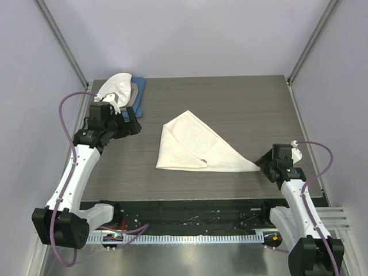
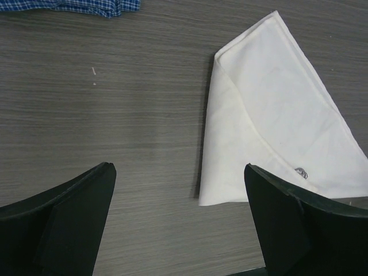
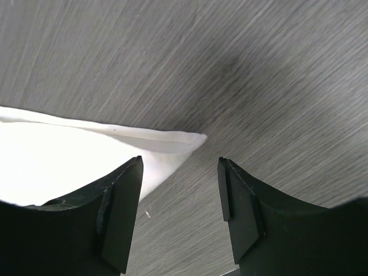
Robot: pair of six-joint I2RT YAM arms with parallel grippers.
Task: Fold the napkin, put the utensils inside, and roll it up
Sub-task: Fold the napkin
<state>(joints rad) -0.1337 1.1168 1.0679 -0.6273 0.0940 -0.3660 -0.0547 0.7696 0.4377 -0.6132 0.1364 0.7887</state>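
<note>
The cream napkin lies folded into a long triangle in the middle of the table, its sharp corner pointing right. A small silver ring end of the fork peeks from the fold near the front edge; the rest of the utensil is hidden inside. The left wrist view shows the napkin and that ring too. My left gripper hovers open to the left of the napkin, with nothing between its fingers. My right gripper stands open right at the napkin's right corner, jaws apart and empty.
A stack of white, tan and blue cloths sits at the back left corner, behind the left arm; its blue checked edge shows in the left wrist view. Frame posts and purple walls bound the wood-grain table.
</note>
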